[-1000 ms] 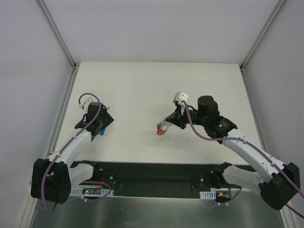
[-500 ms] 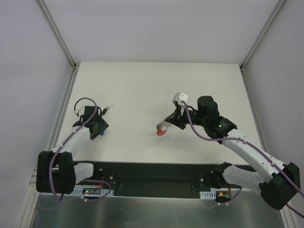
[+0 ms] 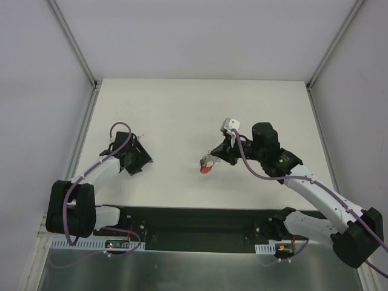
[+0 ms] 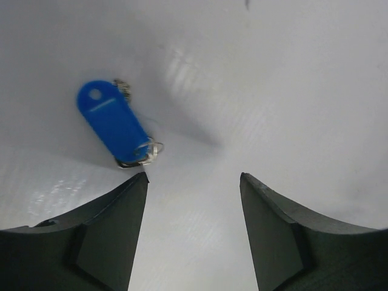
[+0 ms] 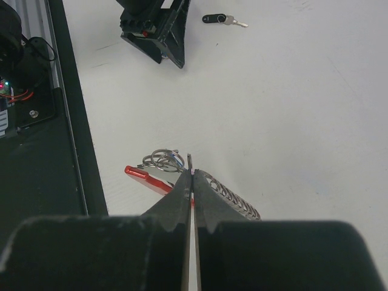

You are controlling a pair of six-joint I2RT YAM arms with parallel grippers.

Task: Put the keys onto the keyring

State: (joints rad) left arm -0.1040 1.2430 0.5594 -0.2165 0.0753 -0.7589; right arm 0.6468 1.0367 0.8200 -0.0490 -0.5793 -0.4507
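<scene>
A blue-headed key (image 4: 112,121) with a small silver ring lies flat on the white table. My left gripper (image 4: 193,177) hovers open just short of it, its left fingertip (image 4: 140,179) near the ring end; nothing is between the fingers. In the top view this gripper (image 3: 136,161) covers the key. My right gripper (image 5: 190,173) is shut on the keyring (image 5: 145,177), whose red band, silver rings and chain (image 5: 235,199) stick out on both sides of the tips. From above, the red band (image 3: 207,169) hangs under that gripper (image 3: 211,159) at mid-table.
A black-headed key (image 5: 215,19) lies on the table beyond the left gripper (image 5: 159,30) in the right wrist view. The black base rail (image 3: 194,219) runs along the near edge. White walls and metal frame posts enclose the table (image 3: 200,103).
The left gripper has swung and shifted right over the blue key, and its jaws have opened wider. The right arm and keyring have not moved.
</scene>
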